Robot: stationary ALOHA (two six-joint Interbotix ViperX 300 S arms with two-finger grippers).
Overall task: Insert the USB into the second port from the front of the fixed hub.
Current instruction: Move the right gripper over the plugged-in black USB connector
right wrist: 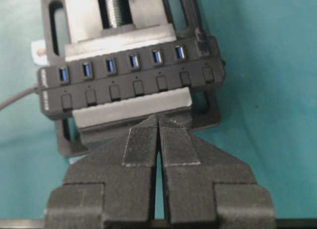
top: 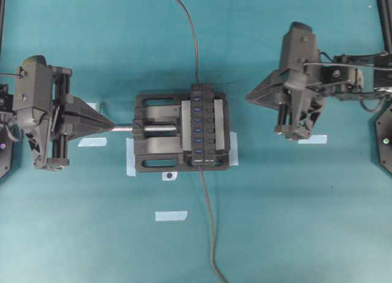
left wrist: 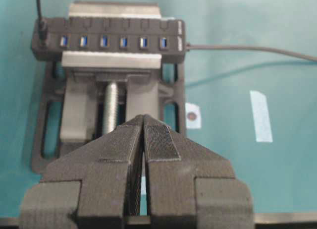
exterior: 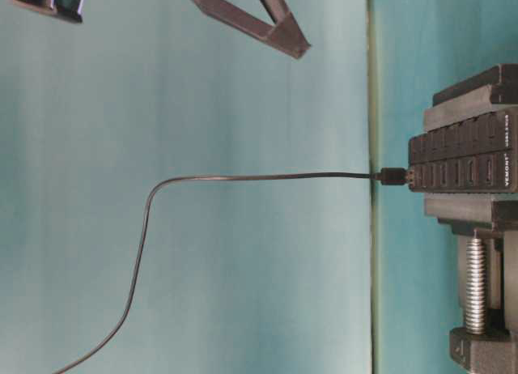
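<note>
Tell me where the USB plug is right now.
Overhead view, centre: the plug stands at the far end of the hub, opposite its white-printed end, seemingly in the last slot of the row.

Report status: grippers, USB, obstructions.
Left gripper shut, empty; right gripper shut, empty. USB plugged in at the fixed hub's far end, not held. Second port vacant, nothing blocking it.
</note>
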